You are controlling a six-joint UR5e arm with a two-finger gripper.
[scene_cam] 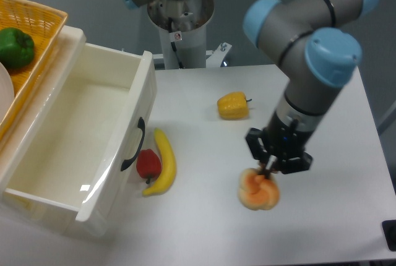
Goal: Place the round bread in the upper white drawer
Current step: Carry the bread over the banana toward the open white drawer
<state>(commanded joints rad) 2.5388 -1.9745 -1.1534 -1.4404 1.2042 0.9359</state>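
Observation:
The round bread (258,191), a pale orange knotted bun, hangs well above the white table, right of centre near the front. My gripper (270,172) points straight down and is shut on the bun's top. The upper white drawer (93,148) stands pulled open at the left, its inside empty and its dark curved handle (132,145) facing the table.
A yellow banana (162,163) and a red pepper (148,163) lie right in front of the drawer's handle. A yellow bell pepper (233,106) sits mid-table. The yellow woven basket (37,25) with a green pepper (15,47) is at the far left. The robot's base (179,15) stands behind.

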